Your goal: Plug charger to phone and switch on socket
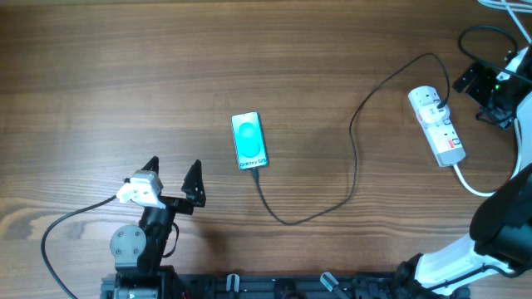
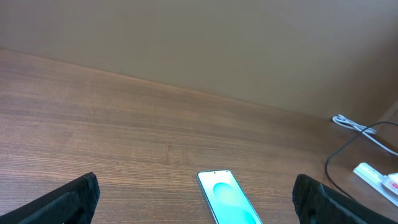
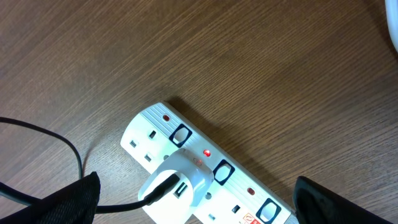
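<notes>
The phone [image 1: 249, 141] lies flat mid-table with its teal screen up; it also shows in the left wrist view [image 2: 229, 198]. The black charger cable [image 1: 353, 158] runs from the phone's near edge in a loop to a white plug [image 3: 180, 180] seated in the white socket strip [image 1: 438, 126]. A red light [image 3: 206, 152] glows beside the plug. My left gripper [image 1: 174, 178] is open and empty, near-left of the phone. My right gripper [image 1: 480, 98] is open and empty beside the strip's far end, and in its wrist view [image 3: 199, 208] it hovers over the plug.
The strip's thick white cord [image 1: 474, 184] runs toward my right arm at the right edge. More white cord [image 2: 357, 126] lies at the table's far side. Black arm cable [image 1: 58, 228] loops at the near left.
</notes>
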{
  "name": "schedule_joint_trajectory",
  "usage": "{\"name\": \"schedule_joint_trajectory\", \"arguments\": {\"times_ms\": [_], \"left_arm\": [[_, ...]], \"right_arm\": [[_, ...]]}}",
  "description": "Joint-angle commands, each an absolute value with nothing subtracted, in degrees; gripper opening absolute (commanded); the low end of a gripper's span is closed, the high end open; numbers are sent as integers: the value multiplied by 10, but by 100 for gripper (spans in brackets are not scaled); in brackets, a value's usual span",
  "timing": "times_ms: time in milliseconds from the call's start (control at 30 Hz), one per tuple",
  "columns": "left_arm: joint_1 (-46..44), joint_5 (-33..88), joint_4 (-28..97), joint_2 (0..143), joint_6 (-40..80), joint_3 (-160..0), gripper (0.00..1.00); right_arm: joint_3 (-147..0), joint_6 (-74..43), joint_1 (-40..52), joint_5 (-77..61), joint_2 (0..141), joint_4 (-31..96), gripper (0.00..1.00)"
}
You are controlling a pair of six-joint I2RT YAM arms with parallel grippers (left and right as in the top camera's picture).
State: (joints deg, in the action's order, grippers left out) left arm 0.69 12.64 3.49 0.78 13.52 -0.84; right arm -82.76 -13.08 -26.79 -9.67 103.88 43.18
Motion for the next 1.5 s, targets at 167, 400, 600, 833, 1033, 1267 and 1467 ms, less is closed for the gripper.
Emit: {"name": "schedule_joint_trajectory", "arguments": {"times_ms": [167,400,600,833,1033,1267,1467], "left_arm": [[3,119,34,2,120,-3,100],[3,119,34,2,120,-3,100],[3,119,34,2,120,-3,100],[3,119,34,2,120,-3,100],[3,119,33,2,120,-3,100],[3,119,34,2,120,-3,100],[3,119,33,2,120,-3,100]], "right_arm": [[-830,-120,-269,-104,1033,430,100],[-830,-120,-269,-104,1033,430,100],[-830,-120,-268,-104,1033,430,100],[-830,-120,-268,-104,1035,427,100],[-830,-120,-268,-104,1025,427,100],[-830,-120,-241,-104,1025,427,100],[-830,-120,-181,-104,1017,427,100]]}}
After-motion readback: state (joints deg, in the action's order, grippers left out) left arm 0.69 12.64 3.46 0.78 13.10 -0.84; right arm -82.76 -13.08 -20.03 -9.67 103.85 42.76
